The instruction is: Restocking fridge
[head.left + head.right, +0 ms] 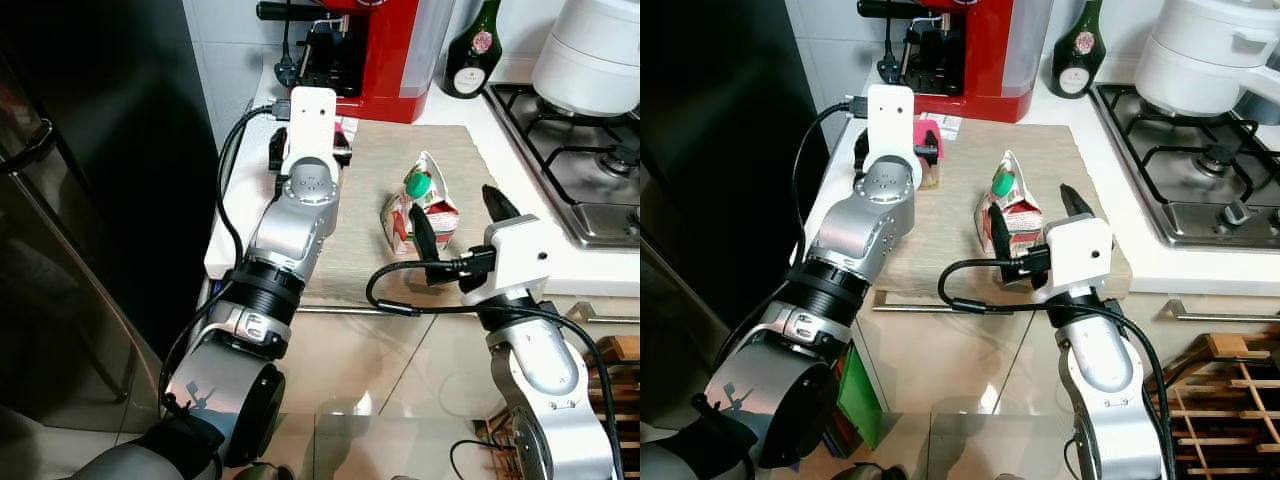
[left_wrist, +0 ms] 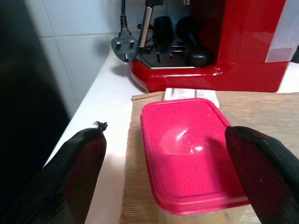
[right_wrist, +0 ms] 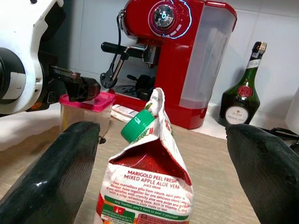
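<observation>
White table (image 1: pixel 232 215) beside a dark fridge front (image 1: pixel 90 200), covered by a beige woven mat (image 1: pixel 960 200). Right pincer (image 1: pixel 462 226), its two black fingers spread and released, flanks a crumpled red-and-white juice carton with a green screw cap (image 1: pixel 1008 210), which stands upright near the mat's front edge; contact between fingers and carton cannot be judged from these views. Left pincer (image 2: pixel 168 179), likewise spread, is poised on either side of a clear plastic tub with a pink lid (image 2: pixel 187 149) at the mat's rear left. Behind stand a red espresso machine (image 3: pixel 180 51) and a dark green glass bottle (image 3: pixel 243 91); a steel gas hob (image 1: pixel 575 160) lies at right.
</observation>
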Robot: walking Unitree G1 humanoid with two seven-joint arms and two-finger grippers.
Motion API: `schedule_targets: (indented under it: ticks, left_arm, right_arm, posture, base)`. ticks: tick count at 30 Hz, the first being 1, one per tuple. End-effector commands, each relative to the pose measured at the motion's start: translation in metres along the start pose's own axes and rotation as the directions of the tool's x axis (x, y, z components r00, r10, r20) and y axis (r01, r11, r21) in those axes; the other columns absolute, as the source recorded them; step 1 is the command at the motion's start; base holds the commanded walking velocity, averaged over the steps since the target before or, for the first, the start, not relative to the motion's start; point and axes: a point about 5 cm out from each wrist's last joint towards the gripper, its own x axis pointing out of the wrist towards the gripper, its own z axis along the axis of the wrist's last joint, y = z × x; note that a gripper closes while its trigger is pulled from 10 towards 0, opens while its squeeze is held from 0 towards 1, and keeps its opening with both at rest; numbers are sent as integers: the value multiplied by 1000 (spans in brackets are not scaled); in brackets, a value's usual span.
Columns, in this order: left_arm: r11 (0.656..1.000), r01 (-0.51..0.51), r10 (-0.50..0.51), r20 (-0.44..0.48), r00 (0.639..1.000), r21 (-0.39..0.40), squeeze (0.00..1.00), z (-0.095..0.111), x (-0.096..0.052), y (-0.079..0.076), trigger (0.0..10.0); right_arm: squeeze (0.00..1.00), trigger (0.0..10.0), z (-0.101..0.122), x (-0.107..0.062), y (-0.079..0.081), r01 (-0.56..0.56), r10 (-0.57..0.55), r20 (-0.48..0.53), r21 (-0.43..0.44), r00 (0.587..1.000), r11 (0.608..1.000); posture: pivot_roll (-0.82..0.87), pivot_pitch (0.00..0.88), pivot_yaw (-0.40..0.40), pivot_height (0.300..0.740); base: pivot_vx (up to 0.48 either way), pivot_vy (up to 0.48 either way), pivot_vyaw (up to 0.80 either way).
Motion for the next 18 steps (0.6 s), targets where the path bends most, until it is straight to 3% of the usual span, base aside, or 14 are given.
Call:
schedule_targets:
  ticks: [1, 9, 18]
  left_arm:
    - [985, 160, -159, 13, 987, -57, 0, 13, -19, -53, 10000]
    - [970, 242, -242, 31, 970, -22, 0, 15, -24, -67, 10000]
    - [970, 242, -242, 31, 970, -22, 0, 15, -24, -67, 10000]
  right_arm:
    - [396, 10000, 1, 1, 2, -5, 5, 8, 0, 1000, 1000]
    - [392, 10000, -1, 2, 3, -3, 3, 8, 0, 1000, 1000]
    - [392, 10000, -1, 2, 3, -3, 3, 8, 0, 1000, 1000]
  posture:
    - [-157, 10, 12, 740]
    - [-160, 4, 22, 740]
    - [-160, 4, 22, 740]
  base:
    - [0, 0, 0]
    - [0, 0, 0]
    - [0, 0, 0]
